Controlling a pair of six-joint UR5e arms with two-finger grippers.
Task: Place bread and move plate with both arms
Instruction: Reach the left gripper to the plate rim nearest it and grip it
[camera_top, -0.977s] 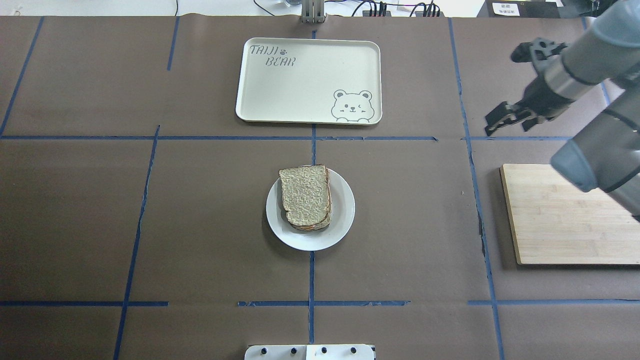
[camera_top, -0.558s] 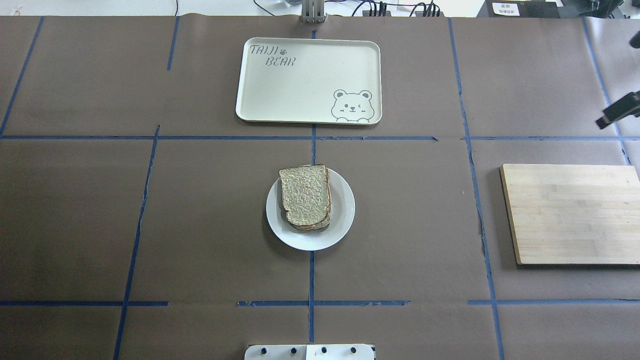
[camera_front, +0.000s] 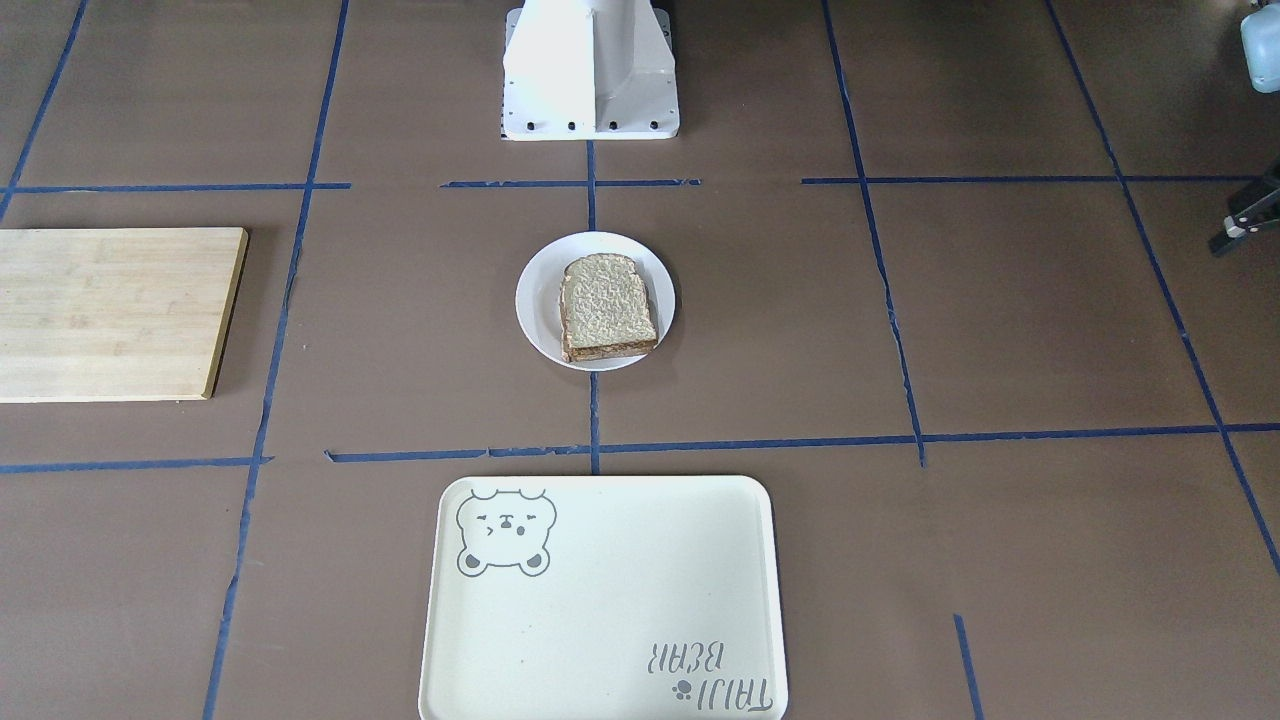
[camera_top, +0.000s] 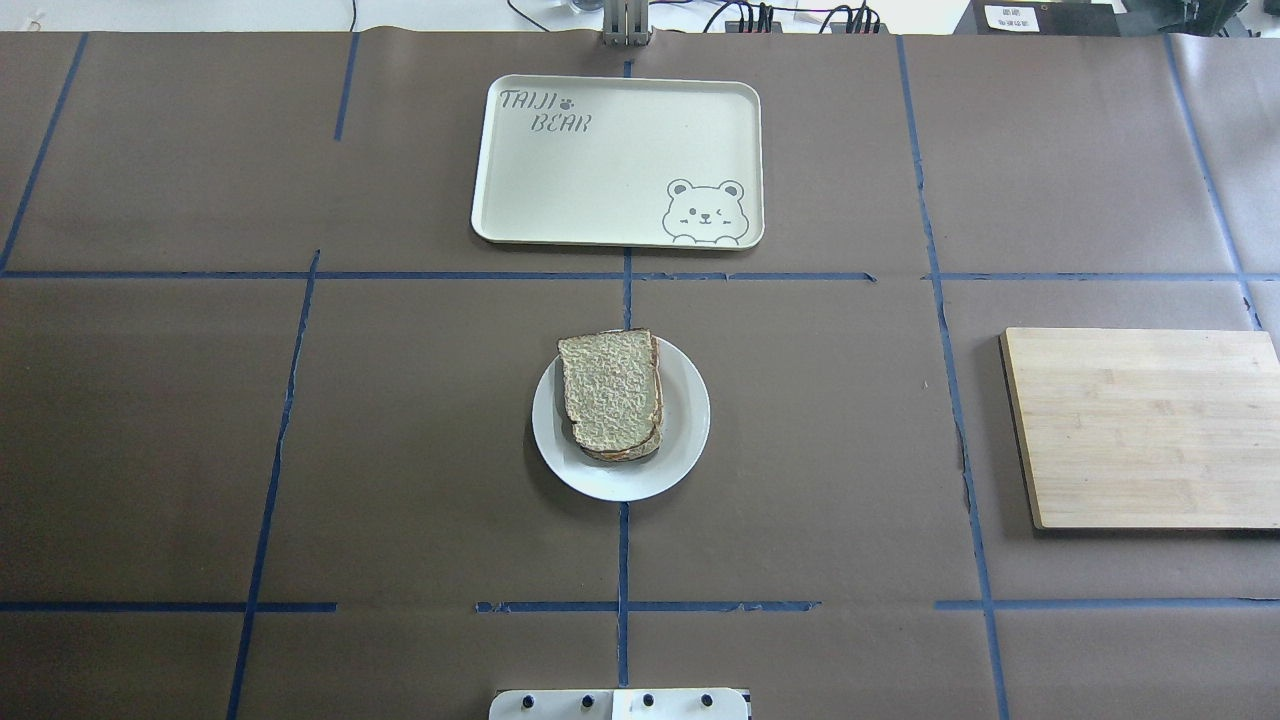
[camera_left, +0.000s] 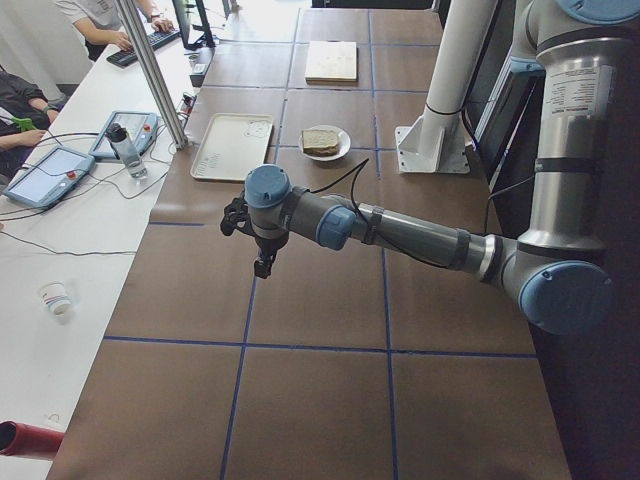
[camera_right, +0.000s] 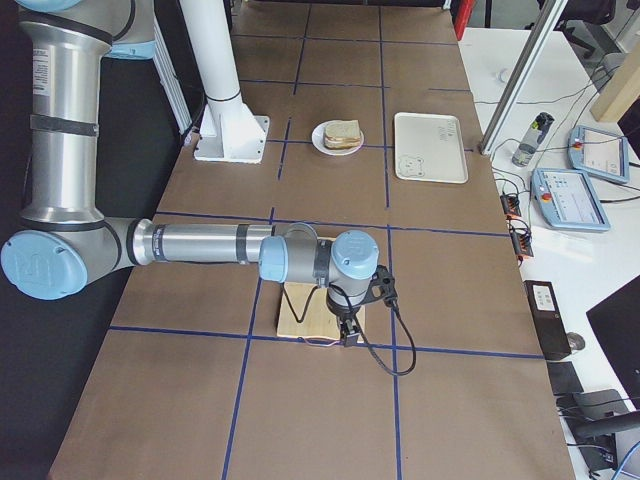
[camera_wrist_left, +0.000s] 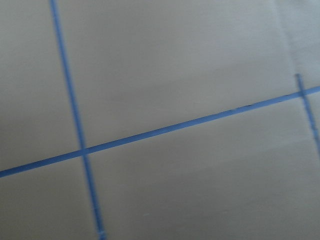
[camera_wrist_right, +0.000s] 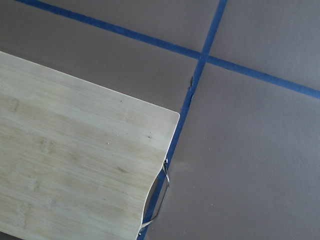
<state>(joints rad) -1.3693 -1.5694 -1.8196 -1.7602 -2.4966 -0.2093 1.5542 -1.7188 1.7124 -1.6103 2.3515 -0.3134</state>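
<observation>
The bread (camera_top: 610, 392) is found lying on the plate (camera_top: 688, 440), between the left hand (camera_left: 262, 266) and right hand (camera_right: 347, 333) and well apart from both. How far either hand is opened cannot be told. The bread is judged soft and light. The plate is judged rigid and slippery, best taken at opposite rims.

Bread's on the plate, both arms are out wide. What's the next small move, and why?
Probably swing the left gripper in toward the plate, the right staying away. The bread already lies on it, atop another slice, so only moving the plate remains. The left hangs over bare table, the right over the cutting board, both far off.
</observation>
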